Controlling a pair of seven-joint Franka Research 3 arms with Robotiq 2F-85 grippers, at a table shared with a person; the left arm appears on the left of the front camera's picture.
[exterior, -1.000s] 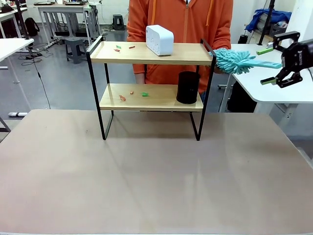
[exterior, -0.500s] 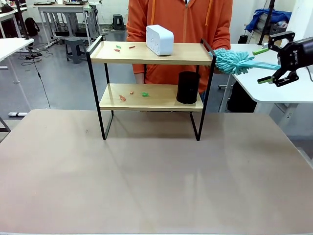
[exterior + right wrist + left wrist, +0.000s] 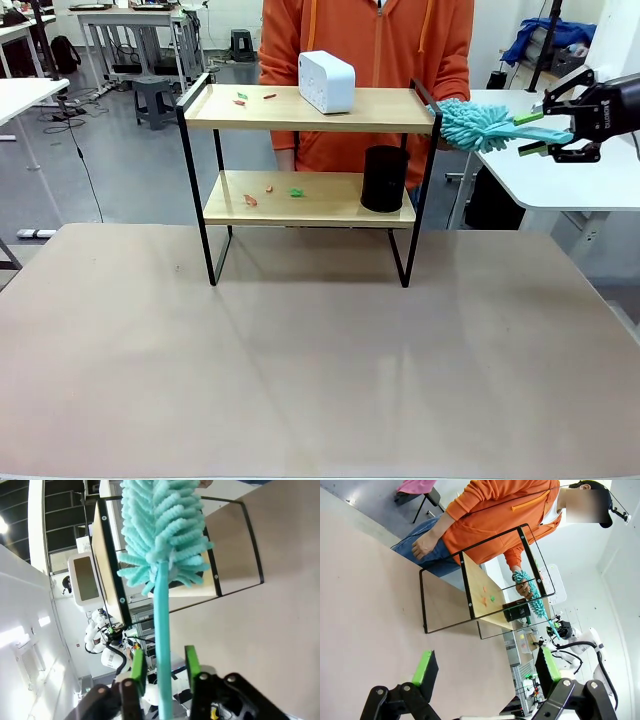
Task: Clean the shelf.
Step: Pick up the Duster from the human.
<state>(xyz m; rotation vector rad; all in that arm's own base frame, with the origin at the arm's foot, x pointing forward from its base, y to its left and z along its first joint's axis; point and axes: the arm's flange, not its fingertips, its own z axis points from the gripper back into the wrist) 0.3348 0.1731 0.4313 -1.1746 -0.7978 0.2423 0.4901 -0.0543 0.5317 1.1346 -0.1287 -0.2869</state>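
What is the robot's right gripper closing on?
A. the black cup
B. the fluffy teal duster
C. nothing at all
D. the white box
B: the right gripper is closing on the thin handle of the duster, out past the right end of the shelf.

Left pincer (image 3: 485, 666) spread wide above table (image 3: 370, 605), shelf (image 3: 481, 599) beyond, person (image 3: 490, 515) holding teal duster (image 3: 534, 596)
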